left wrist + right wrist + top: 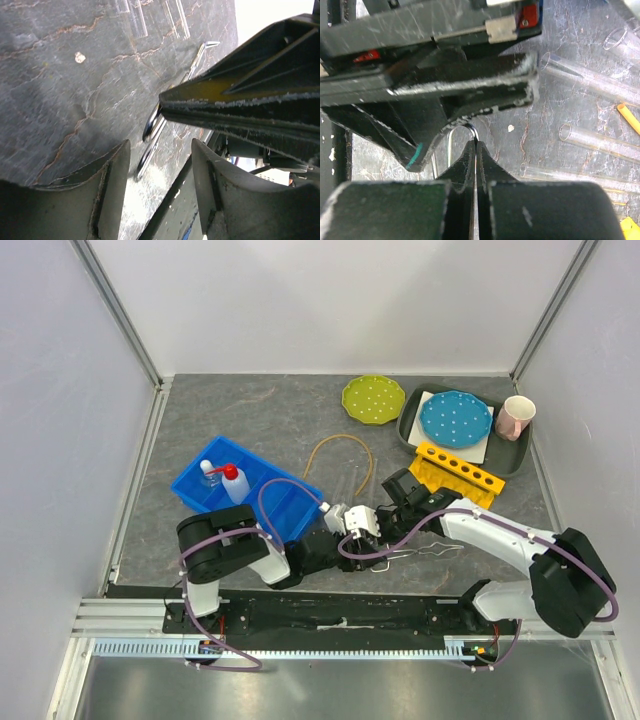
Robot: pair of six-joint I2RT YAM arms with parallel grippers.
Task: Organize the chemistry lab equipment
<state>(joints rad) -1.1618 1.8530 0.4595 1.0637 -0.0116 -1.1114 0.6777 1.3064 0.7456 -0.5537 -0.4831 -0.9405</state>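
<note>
The metal wire tongs lay along three-to-nine o'clock in the top view. The right gripper was pinched onto their loop end. The left gripper, jaws spread, had them at twelve.

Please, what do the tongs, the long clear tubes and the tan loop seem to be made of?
The tongs: likely steel wire, bare and polished; thin, silvery, with bright reflections. The tubes: clear, probably glass, though hard plastic is possible; see-through with glinting rims. The tan loop: looks like matte rubber hose; it bends in a soft curve.
</note>
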